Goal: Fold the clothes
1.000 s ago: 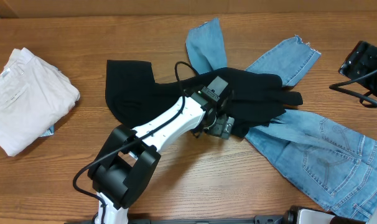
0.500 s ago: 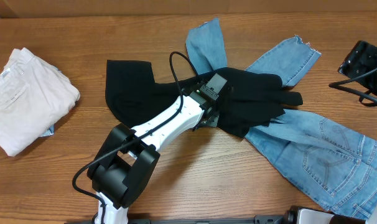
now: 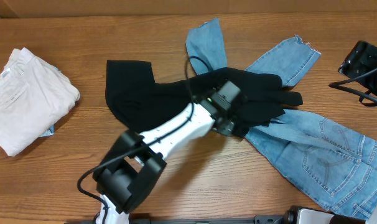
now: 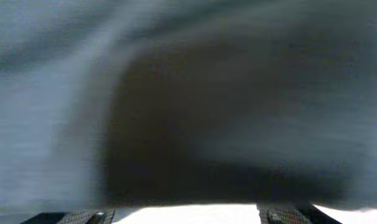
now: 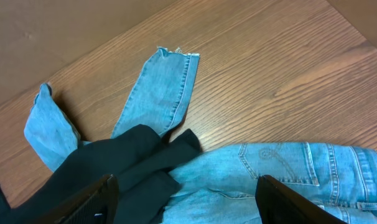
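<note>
- My left tool (image 3: 228, 126) sits at the lower edge of the limp black knit garment (image 3: 131, 93). The wrist view is a dark smear of cloth, but the finger slivers at its bottom edge stand apart, with nothing pinched between them that I can see.
- My right tool (image 5: 186, 184) hangs at the far right, spread wide and empty.
- Done: one white cotton garment (image 3: 27, 99), folded into a thick pad, lies far left on the brown wood-grain worktop (image 3: 207, 186).
- Left: the black garment is sprawled mid-worktop, draped over the faded blue denim jeans (image 3: 325, 155). Neither is folded, so I judge this early going.
- Textures: the black cloth is soft and creased. The denim is stiffer, with frayed hems, splayed legs and stitched pockets.
</note>
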{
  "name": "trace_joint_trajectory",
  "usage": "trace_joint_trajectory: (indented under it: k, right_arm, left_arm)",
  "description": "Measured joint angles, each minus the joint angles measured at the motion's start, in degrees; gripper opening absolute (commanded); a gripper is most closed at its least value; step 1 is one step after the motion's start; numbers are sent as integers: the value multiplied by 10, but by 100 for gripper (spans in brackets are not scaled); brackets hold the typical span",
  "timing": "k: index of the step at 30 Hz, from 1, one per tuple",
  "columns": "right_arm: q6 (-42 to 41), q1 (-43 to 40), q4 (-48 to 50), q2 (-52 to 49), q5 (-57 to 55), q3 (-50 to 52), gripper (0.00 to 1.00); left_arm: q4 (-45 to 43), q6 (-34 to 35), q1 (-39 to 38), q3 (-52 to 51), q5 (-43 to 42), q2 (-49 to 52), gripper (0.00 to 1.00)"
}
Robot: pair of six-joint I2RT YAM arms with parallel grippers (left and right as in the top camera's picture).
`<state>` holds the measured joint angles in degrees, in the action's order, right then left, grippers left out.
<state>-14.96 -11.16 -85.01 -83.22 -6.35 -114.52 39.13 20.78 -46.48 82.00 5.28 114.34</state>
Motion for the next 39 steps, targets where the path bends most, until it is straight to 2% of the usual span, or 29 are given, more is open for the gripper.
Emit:
trace_joint_trajectory:
  k: [7,13,14,17,20,27,30,33,34,38,39]
  right_arm:
    - [0,0,1,0,0,0,74]
    - [0,0,1,0,0,0,74]
    - [0,0,1,0,0,0,74]
    - [0,0,1,0,0,0,74]
    - [0,0,1,0,0,0,75]
    - [0,0,2,0,0,0,76]
    - [0,0,2,0,0,0,77]
    - [0,0,0,-4,1,0,78]
    - [0,0,-2,-7,4,0,79]
    - [5,0,-2,-32,31,0,79]
    - [9,0,-3,-41,40,0,79]
  left_arm:
    - [-39,35,-28,0,-34,-1,73]
    - [-96,66,-28,0,-19,-1,71]
    - [-101,68,-28,0,-15,-1,66]
    - [-104,75,-28,0,4,-1,42]
    - [-100,80,-28,0,15,-1,5]
    - [-59,80,-28,0,24,-5,4]
    - [-11,73,-21,2,28,-39,4]
    - [48,53,9,20,35,-114,4]
    - [65,47,23,31,39,-138,4]
    - [136,16,165,90,71,-286,4]
    - [155,11,223,96,86,-326,4]
